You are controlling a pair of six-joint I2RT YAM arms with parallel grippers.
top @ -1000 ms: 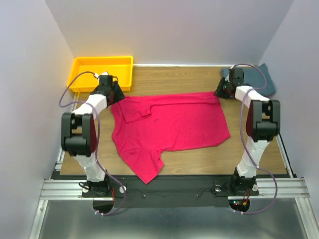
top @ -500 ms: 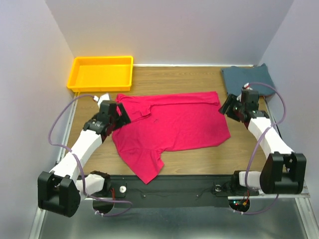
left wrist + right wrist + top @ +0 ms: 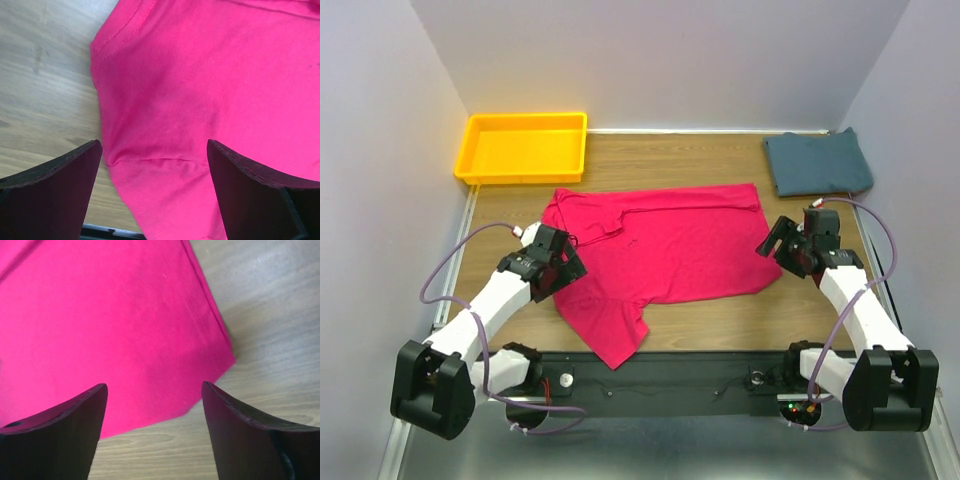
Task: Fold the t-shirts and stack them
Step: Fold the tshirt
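Observation:
The crimson-pink t-shirt [image 3: 665, 245] lies spread flat across the middle of the table, one sleeve hanging toward the front edge. It fills the left wrist view [image 3: 210, 100] and the right wrist view [image 3: 100, 325]. The teal-blue t-shirt [image 3: 817, 163] lies folded at the back right corner. My left gripper [image 3: 563, 268] is open and empty over the pink shirt's left edge near the sleeve seam. My right gripper [image 3: 777, 246] is open and empty over the shirt's front right corner [image 3: 227, 360]. The left gripper [image 3: 152, 165] and right gripper [image 3: 155, 405] both show wide gaps.
A yellow plastic tray [image 3: 524, 146] stands at the back left corner. Bare wooden table [image 3: 720, 320] shows in front of the shirt and along the right side. The black front rail [image 3: 670, 370] runs along the near edge.
Both arms have swung from the back of the table toward the front. The left gripper now hovers over the shirt's left edge, the right over its front right corner. The shirt has not moved.

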